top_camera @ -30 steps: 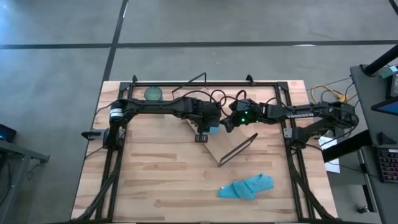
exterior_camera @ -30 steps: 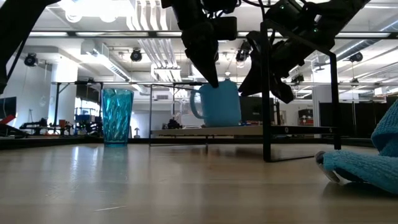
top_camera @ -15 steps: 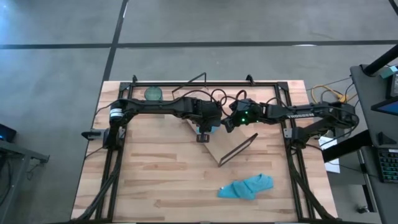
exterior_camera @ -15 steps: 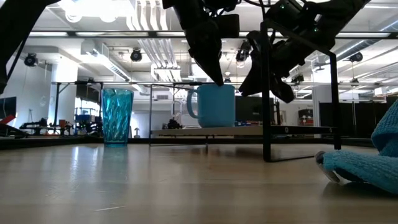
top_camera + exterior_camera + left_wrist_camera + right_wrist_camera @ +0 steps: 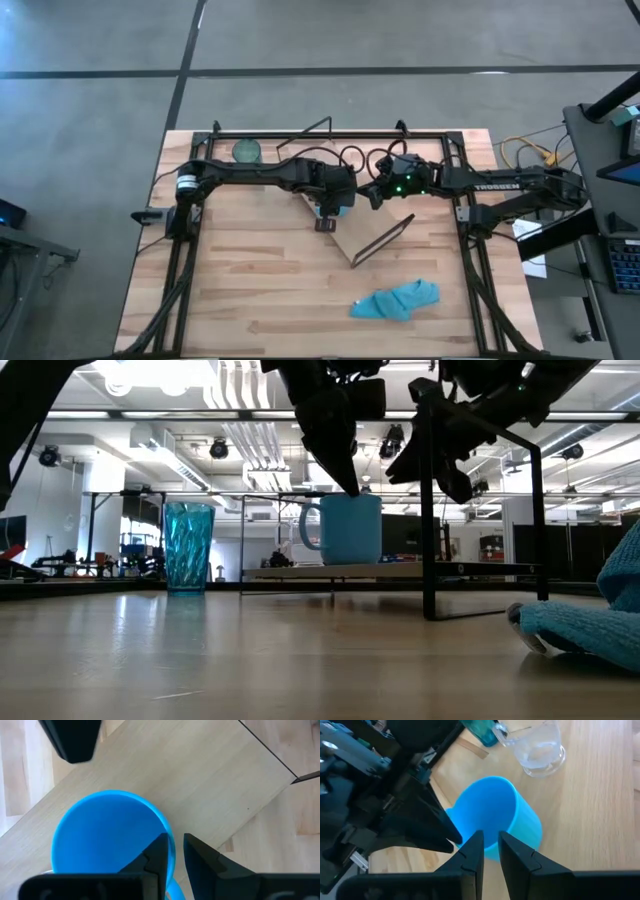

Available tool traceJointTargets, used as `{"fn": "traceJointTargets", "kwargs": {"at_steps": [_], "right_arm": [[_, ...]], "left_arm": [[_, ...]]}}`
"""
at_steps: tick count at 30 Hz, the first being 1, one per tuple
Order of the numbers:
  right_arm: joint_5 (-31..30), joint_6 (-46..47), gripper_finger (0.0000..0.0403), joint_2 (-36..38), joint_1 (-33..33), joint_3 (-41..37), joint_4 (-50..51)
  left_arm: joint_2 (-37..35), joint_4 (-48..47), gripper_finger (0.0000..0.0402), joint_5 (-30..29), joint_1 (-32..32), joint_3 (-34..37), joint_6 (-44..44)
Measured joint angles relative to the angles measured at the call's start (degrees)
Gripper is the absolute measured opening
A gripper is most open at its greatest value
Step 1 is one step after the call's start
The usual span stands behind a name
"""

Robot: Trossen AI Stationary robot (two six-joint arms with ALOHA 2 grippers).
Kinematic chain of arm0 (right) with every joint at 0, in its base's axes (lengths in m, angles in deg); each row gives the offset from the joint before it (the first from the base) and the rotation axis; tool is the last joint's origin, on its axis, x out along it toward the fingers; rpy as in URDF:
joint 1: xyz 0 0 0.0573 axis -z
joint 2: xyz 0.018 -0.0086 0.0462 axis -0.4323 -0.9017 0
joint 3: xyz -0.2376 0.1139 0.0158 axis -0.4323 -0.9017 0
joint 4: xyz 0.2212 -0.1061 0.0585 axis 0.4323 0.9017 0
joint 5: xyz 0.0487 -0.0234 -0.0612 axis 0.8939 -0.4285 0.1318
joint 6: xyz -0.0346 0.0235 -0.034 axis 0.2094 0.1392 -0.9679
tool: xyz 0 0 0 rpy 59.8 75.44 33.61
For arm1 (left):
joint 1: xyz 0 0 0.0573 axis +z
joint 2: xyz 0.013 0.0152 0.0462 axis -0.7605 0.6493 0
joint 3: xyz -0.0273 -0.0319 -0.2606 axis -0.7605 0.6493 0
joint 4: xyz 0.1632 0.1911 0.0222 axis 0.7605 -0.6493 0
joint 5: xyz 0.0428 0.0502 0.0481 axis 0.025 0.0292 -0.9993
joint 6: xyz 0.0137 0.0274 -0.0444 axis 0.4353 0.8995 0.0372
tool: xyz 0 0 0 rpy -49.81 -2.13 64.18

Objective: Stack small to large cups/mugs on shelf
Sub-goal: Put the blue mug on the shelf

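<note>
The blue mug (image 5: 350,528) stands upright on the shelf (image 5: 345,571), its handle showing on the side toward the tumbler (image 5: 188,547) in the low view. From above only a sliver of the mug (image 5: 340,209) shows under the left arm, at the middle of the light board (image 5: 372,232), which lies at a slant on the surface (image 5: 250,280).

The left claw (image 5: 175,852) is clenched on the mug's rim (image 5: 112,837), one finger inside the wall and one outside, pointing down onto it. In the low view this claw (image 5: 347,485) reaches the mug's top edge.

The right claw (image 5: 491,849) hangs just beside and above the mug (image 5: 497,815), nearly shut and holding nothing; in the high view it (image 5: 372,196) sits close to the left claw (image 5: 335,203).

A clear glass cup (image 5: 536,749) stands on the board near the mug, upright. The teal tumbler (image 5: 247,152) stands well apart at the surface's far left corner. A blue cloth (image 5: 396,300) lies crumpled near the front edge.
</note>
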Motion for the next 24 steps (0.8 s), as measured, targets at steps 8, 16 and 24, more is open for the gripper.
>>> {"fn": "traceJointTargets", "kwargs": {"at_steps": [8, 16, 24], "right_arm": [[0.0, -0.1, 0.0052, 0.3, 0.0, 0.0, 0.0], [0.0, -1.0, 0.0052, 0.3, 0.0, 0.0, 0.2], [-0.2, -2.3, 0.0052, 0.3, 0.0, 0.0, 1.4]], "left_arm": [[-0.3, -0.4, 0.0046, -0.4, -0.1, -0.2, 0.0], [-2.4, -3.3, 0.0046, -4.6, -0.5, -2.1, -1.7], [-4.3, -6.4, 0.0023, -4.5, -4.4, -2.0, -7.6]]}}
